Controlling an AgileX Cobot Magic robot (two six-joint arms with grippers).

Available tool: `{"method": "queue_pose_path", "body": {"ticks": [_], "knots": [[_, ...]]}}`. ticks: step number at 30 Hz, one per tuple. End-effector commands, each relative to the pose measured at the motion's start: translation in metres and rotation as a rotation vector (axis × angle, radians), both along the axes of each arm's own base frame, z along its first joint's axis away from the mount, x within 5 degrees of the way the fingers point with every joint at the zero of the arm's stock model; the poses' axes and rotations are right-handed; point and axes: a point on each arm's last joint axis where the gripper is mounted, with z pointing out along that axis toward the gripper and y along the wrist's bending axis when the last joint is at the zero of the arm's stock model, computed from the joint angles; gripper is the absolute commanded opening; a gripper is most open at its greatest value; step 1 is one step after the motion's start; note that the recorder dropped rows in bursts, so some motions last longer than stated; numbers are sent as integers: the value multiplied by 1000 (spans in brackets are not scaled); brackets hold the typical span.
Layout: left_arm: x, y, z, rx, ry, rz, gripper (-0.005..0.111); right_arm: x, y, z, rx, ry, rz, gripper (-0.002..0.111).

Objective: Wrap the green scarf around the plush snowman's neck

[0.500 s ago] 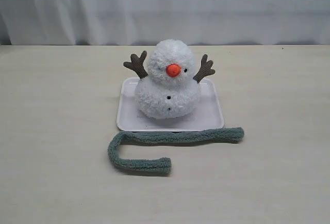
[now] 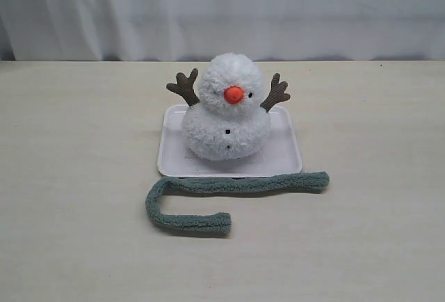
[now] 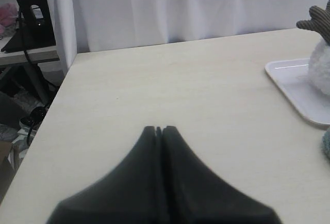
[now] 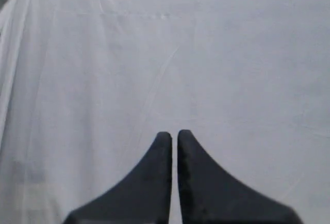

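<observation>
Both sets of jaws pressed shut, empty: left gripper (image 3: 159, 129) low over the table (image 3: 154, 79), right gripper (image 4: 169, 133) facing the curtain (image 4: 206, 53). Green scarf (image 2: 236, 185) lies along 9-to-3, its 9 o'clock end hooking back, at 6 o'clock of the plush snowman (image 2: 226, 117) on its tray (image 2: 285, 156).

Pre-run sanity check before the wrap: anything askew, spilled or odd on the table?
Nothing stands out. The plush snowman sits upright on the white tray. The green scarf lies loose on the table along the tray's front edge, with one end hooked back in a J. No spills or damage are visible.
</observation>
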Motion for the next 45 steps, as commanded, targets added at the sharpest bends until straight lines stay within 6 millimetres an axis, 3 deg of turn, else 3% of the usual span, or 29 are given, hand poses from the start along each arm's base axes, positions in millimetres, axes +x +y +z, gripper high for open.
{"method": "queue_pose_path", "body": {"ticks": [1,5,8,11,17,22,26,32,34,37,45], "knots": [[0,0,0,0,-7,1,0,-1,-2,17,81,85,22,9],[0,0,0,0,-7,1,0,7,-5,34,177,267,22,32],[0,0,0,0,-7,1,0,15,-7,48,161,366,-15,57],[0,0,0,0,-7,1,0,24,-10,63,106,497,-83,72],[0,0,0,0,-7,1,0,50,-12,87,1,794,-158,74],[0,0,0,0,-7,1,0,78,-2,96,-122,1071,-73,71],[0,0,0,0,-7,1,0,103,16,87,-241,1243,132,71],[0,0,0,0,-7,1,0,138,53,70,-288,1217,589,71],[0,0,0,0,-7,1,0,144,63,65,-319,1205,671,71],[0,0,0,0,-7,1,0,155,82,49,-410,1235,698,71],[0,0,0,0,-7,1,0,171,144,-3,-660,1326,573,71]]}}
